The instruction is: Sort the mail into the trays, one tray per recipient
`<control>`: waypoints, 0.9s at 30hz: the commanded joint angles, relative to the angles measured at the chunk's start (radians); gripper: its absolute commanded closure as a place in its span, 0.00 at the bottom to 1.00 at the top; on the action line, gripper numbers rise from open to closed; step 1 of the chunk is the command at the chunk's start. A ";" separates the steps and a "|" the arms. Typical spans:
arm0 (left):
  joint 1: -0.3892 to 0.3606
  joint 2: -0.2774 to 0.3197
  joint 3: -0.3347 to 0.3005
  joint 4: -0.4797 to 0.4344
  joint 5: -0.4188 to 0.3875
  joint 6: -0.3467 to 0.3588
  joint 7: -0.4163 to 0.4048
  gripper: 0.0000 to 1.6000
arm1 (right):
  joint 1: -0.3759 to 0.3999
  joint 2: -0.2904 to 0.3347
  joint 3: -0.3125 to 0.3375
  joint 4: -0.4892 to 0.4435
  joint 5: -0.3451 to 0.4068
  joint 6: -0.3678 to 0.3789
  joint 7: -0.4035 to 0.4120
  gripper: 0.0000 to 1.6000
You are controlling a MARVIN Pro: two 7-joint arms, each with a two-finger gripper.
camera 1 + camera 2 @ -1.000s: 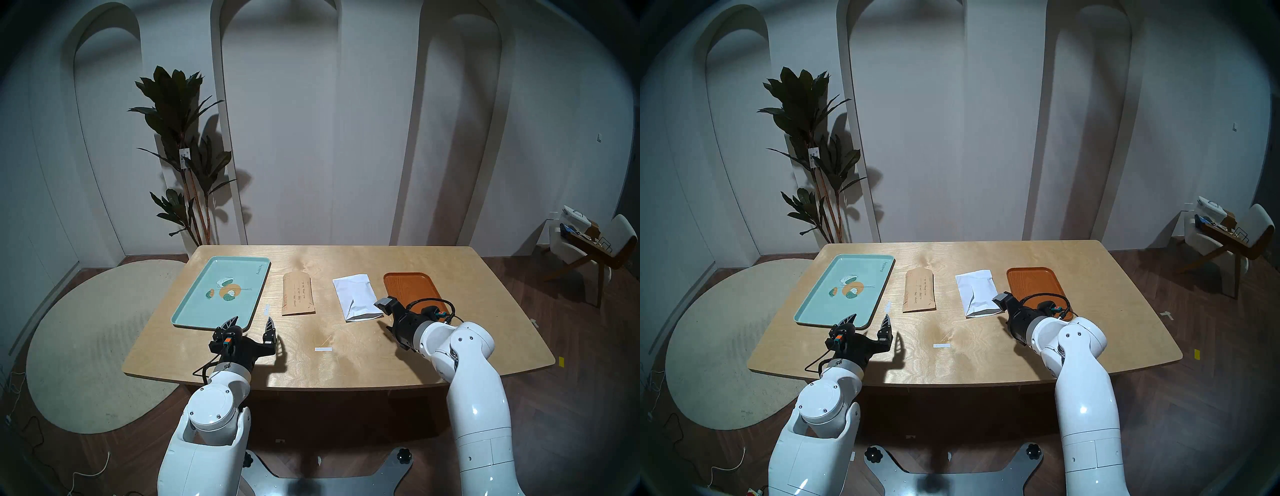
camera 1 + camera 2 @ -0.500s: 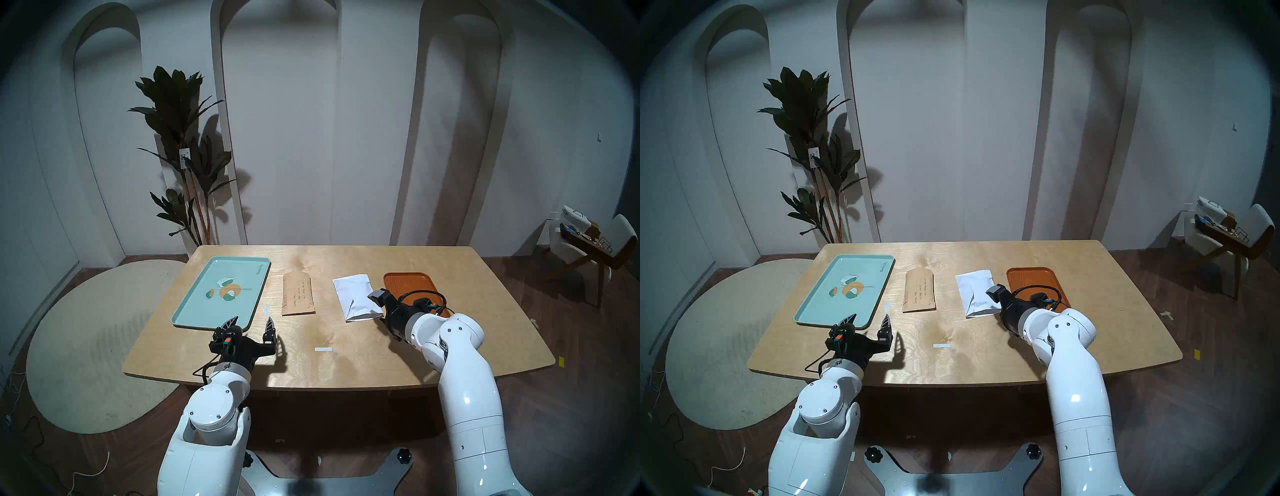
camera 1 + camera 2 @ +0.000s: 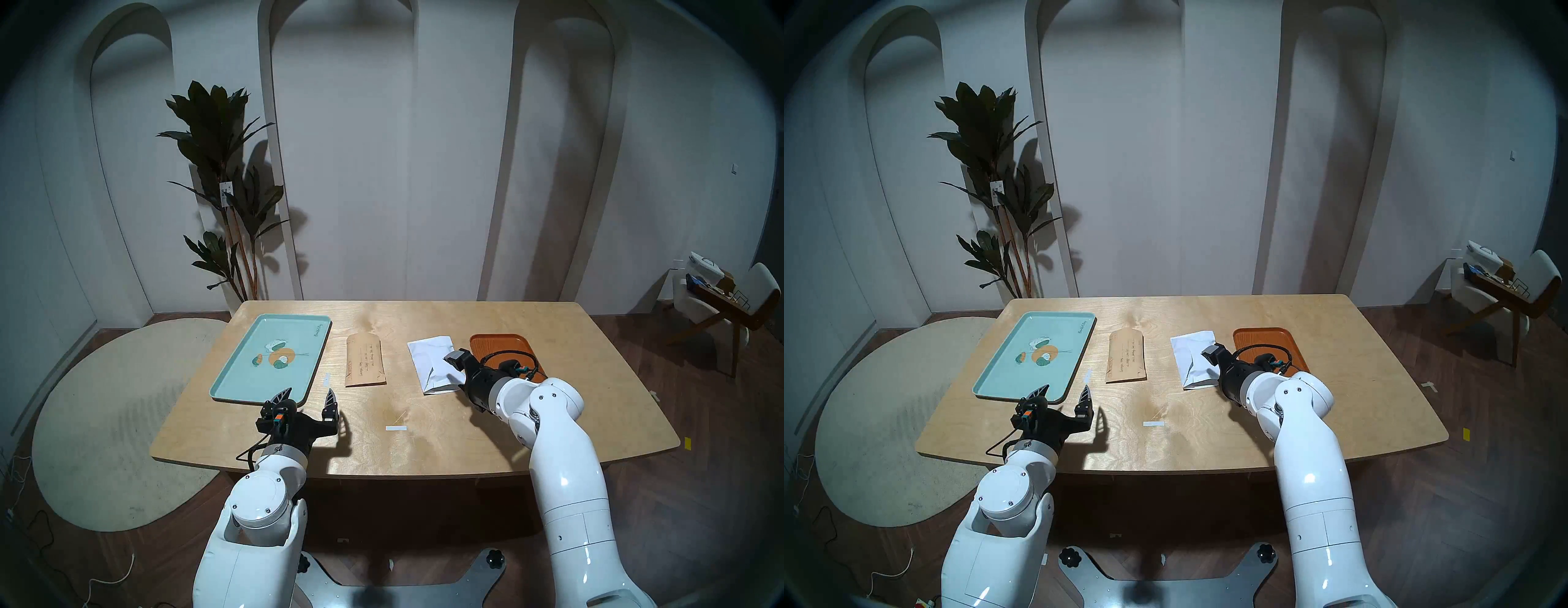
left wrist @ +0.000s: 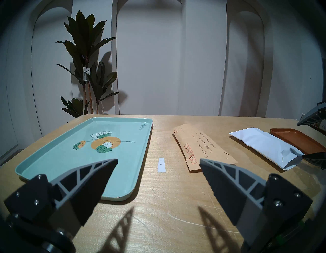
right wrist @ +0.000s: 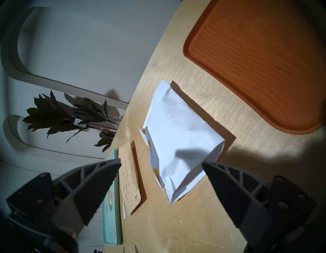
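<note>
The table (image 3: 424,424) fills the head view's middle. At its left lies the teal tray (image 3: 237,382), at right the orange tray (image 3: 500,344); between them lie the brown envelope (image 3: 365,361) and the white envelope (image 3: 428,361). The right gripper (image 5: 161,164) gapes wide over the white envelope; the left gripper (image 4: 158,161), lower left, is spread wide and empty.

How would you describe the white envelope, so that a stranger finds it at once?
On the wooden table, look right of centre, just left of the small orange-brown tray. The white envelope lies flat there. Unlike the brown envelope beside it, it is plain, creased and shows no writing.
</note>
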 commanded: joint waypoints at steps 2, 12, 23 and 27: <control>-0.006 0.000 -0.001 -0.024 0.000 -0.004 0.001 0.00 | 0.047 -0.006 0.005 0.024 0.004 -0.011 -0.004 0.00; -0.006 0.000 -0.001 -0.024 0.000 -0.004 0.001 0.00 | 0.071 0.000 0.009 0.101 -0.003 -0.041 0.021 0.00; -0.006 0.000 -0.001 -0.024 0.000 -0.004 0.001 0.00 | 0.149 0.002 -0.007 0.204 -0.025 -0.071 0.058 0.22; -0.006 0.000 -0.001 -0.024 0.000 -0.004 0.001 0.00 | 0.158 0.001 -0.012 0.217 -0.030 -0.072 0.060 1.00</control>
